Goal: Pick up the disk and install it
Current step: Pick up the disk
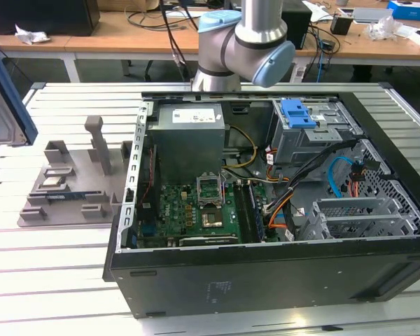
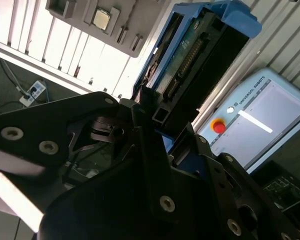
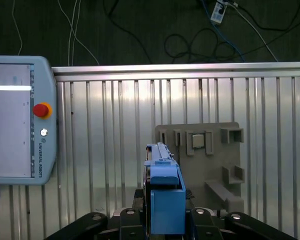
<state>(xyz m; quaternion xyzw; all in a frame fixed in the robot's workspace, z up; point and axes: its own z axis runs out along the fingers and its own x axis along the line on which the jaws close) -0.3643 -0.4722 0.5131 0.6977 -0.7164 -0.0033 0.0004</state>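
A slatted metal table (image 3: 115, 125) carries a computer case (image 1: 266, 210) lying with its side off and a grey parts holder (image 3: 205, 155). The fingers (image 2: 145, 135) are clamped on the disk (image 3: 165, 200), gripping its blue-framed end and holding it on edge in the air above the table, near the holder.

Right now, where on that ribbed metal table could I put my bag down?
Bare slats lie in front of the grey holder, toward the table's edge in the exterior view, and between the holder and the pendant in the first wrist view. The open computer case is crowded with boards and cables. The gripper holds the disk.
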